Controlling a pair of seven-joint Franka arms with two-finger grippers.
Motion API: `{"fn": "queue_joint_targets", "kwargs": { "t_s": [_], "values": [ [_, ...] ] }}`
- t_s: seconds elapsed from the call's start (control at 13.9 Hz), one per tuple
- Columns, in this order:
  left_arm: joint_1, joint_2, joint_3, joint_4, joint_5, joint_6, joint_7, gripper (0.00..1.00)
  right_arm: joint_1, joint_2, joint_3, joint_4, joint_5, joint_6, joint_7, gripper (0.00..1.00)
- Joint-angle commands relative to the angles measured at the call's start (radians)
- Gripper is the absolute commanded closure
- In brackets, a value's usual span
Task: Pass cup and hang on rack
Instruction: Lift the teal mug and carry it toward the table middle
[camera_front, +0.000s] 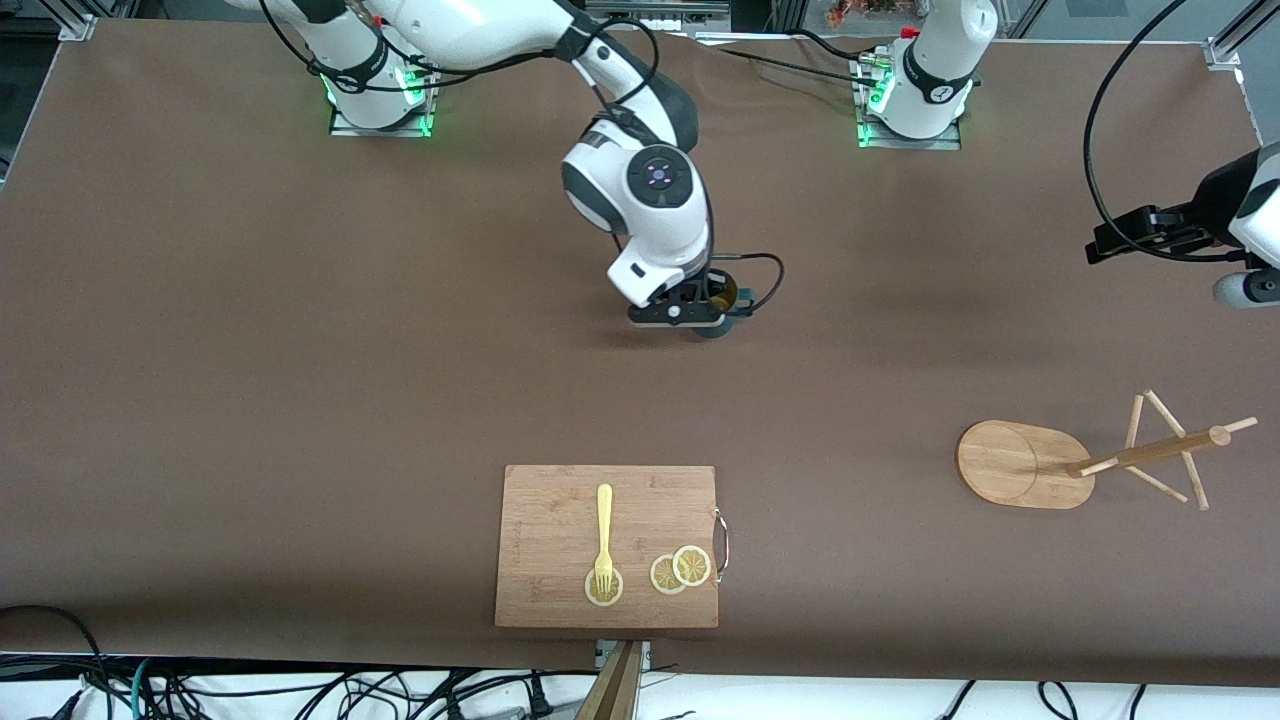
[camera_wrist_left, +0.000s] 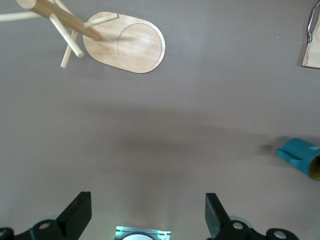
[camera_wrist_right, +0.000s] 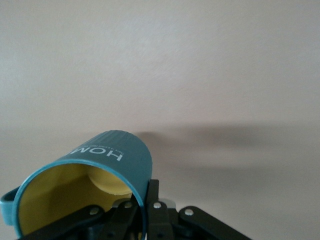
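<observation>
Right gripper (camera_front: 712, 312): clamped on the rim of the cup (camera_front: 722, 300), held over the middle of the table (camera_front: 250, 350).
Cup, dark teal, ribbed, yellow inside, was tilted in the grip, one finger inside the rim, one outside. Left gripper (camera_wrist_left: 145, 215) hung with fingers spread wide and nothing between them, over the table's left-arm end, waiting. Rack (camera_front: 1085, 460), light wood, stood on its oval base at that same end. Cutting board (camera_front: 608, 545), nearer the front camera, bore a fork (camera_front: 603, 535) and lemon slices (camera_front: 680, 570).
</observation>
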Motion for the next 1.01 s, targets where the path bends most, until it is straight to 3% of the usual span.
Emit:
{"fn": "queue_joint_targets", "kwargs": {
  "t_s": [0.0,0.43,0.79,0.87,0.94],
  "values": [
    [0.041,0.027,-0.001,0.027,-0.024,-0.004,0.016,0.0,0.06,0.054,-0.018,0.05,-0.057,0.004,0.08,1.0],
    [0.081,0.041,-0.001,0.027,-0.024,-0.003,0.019,0.0,0.089,0.078,-0.029,0.05,-0.064,0.008,0.168,1.0],
    [0.074,0.06,-0.005,0.033,-0.046,0.001,0.131,0.0,0.092,0.095,-0.029,0.05,-0.064,0.028,0.206,1.0],
    [0.066,0.063,-0.006,0.033,-0.044,0.001,0.149,0.0,0.091,0.095,-0.029,0.05,-0.064,0.027,0.205,0.94],
    [0.068,0.073,-0.008,0.033,-0.044,0.001,0.212,0.0,0.091,0.091,-0.029,0.05,-0.064,0.025,0.203,0.63]
  ]
}}
